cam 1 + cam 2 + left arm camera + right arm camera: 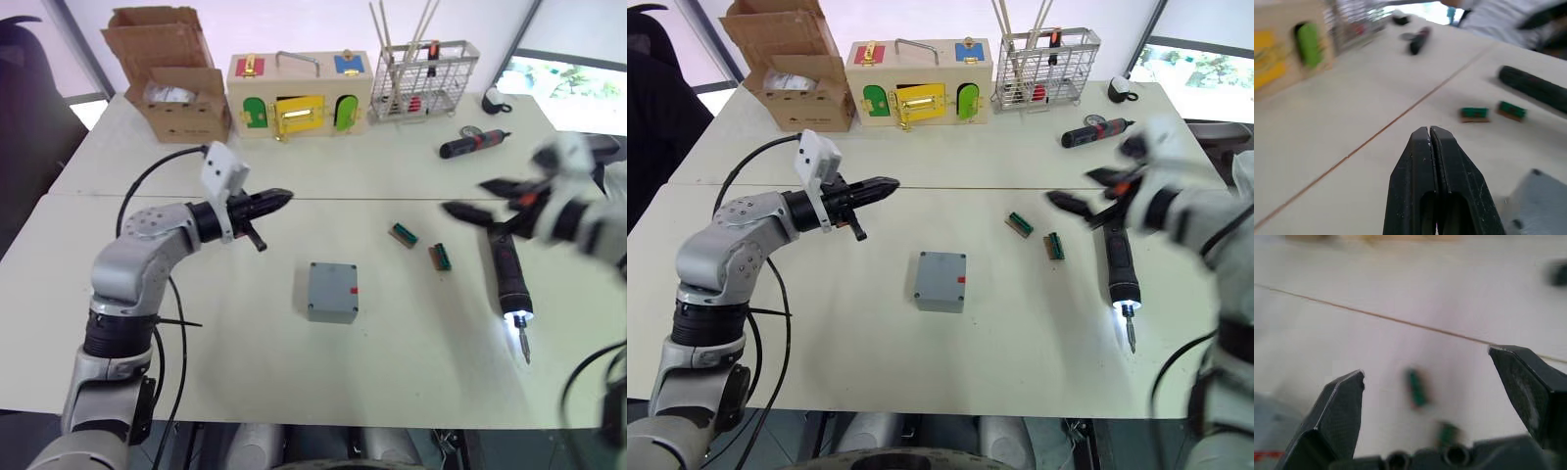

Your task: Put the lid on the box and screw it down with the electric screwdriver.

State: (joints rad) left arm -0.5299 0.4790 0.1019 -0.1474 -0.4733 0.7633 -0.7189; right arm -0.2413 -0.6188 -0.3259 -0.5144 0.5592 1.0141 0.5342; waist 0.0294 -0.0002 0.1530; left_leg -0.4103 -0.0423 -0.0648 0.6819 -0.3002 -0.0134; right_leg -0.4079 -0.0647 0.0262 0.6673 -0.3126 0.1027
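Electric screwdriver (509,277) untouched; right fingers (1337,411) spread.

Blurry bits
right gripper (480,199) is smeared by motion; box (1540,205) at 5 o'clock gets cropped in the left wrist view.

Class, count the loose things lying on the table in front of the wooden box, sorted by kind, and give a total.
Grey box with its lid on: 1
Electric screwdriver, tip lit: 1
Smaller black-and-red screwdriver: 1
Small green-topped blocks: 2
Small round thing beside the smaller screwdriver: 1
Total: 6
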